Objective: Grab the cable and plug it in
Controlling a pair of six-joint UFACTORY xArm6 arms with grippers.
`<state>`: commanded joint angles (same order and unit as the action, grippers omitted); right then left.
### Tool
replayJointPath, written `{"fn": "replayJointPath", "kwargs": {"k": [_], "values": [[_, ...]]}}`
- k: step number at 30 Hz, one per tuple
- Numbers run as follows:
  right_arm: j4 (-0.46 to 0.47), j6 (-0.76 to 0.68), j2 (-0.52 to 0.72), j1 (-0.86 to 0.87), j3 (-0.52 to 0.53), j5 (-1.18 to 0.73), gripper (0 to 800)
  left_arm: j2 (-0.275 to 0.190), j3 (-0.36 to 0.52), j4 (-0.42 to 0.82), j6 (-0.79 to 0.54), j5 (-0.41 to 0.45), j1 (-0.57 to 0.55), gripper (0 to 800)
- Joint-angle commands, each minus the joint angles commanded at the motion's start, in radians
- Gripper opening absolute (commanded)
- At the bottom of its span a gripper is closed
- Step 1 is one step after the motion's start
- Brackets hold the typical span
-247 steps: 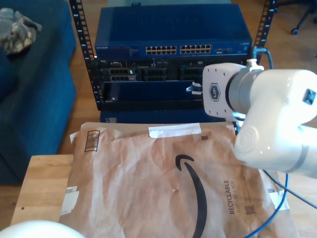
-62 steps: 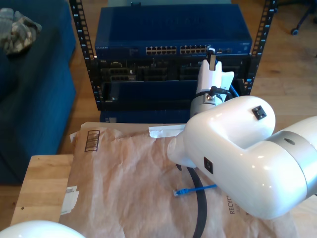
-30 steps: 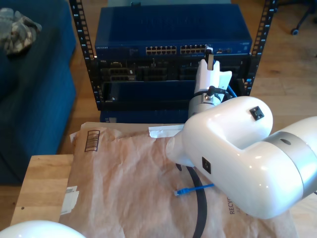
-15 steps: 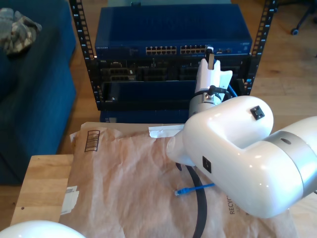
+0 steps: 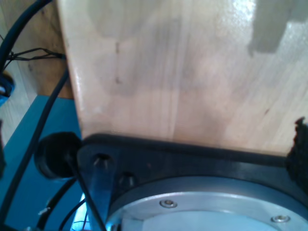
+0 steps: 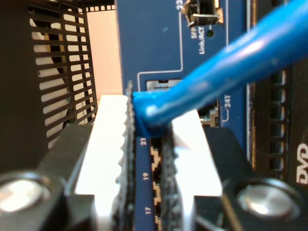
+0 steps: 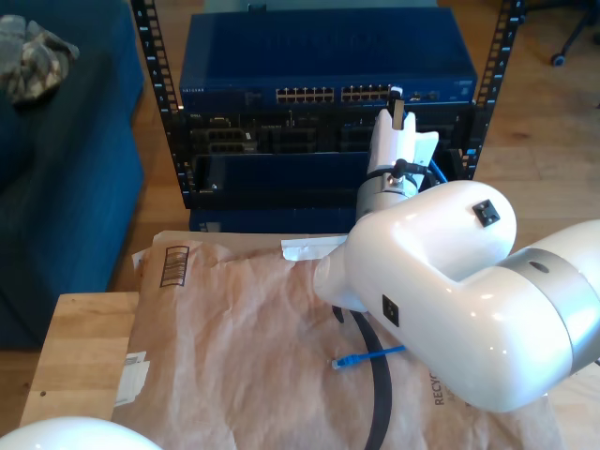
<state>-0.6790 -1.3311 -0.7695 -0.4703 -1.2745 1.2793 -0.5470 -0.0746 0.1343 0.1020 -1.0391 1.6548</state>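
Cable [image 6: 211,79] pinched tight between my second gripper's [image 6: 149,159] toothed pads, right up against the blue switch [image 7: 328,56] at upper centre of the exterior view, by port 24. Its loose plug lies on the brown paper [image 7: 234,328]. My first gripper's fingers: open.

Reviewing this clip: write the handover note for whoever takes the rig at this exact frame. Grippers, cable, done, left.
My second gripper: shut on the cable, pinching it just behind one plug, held up at the blue switch by ports 23 and 24 at the exterior view's right end of the port row.
My first gripper: its camera looks at a wooden tabletop; jaws open.
The cable's free plug end lies on the brown paper mailer.
Done: the cable is grabbed and brought to the ports.
Left: seating cannot be confirmed; push home if needed, then release.
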Motion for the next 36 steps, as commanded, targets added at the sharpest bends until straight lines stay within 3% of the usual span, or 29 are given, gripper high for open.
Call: {"fn": "replayJointPath", "kwargs": {"k": [27, 29, 34, 36], "values": [[0.012, -0.003, -0.025, 0.014, -0.051, -0.031, 4, 0.0, -0.002, 0.0, 0.0, 0.0, 0.0, 800], [0.014, -0.003, -0.023, 0.014, -0.046, -0.031, 57, 0.0, 0.0, 0.0, 0.0, -0.002, 0.0, 800], [0.046, -0.003, -0.012, 0.015, -0.037, -0.058, 275, 0.0, 0.0, 0.0, 0.0, -0.002, 0.0, 800], [0.048, -0.003, -0.002, 0.014, -0.032, -0.058, 294, 0.0, 0.0, 0.0, 0.0, -0.002, 0.0, 800]]}}
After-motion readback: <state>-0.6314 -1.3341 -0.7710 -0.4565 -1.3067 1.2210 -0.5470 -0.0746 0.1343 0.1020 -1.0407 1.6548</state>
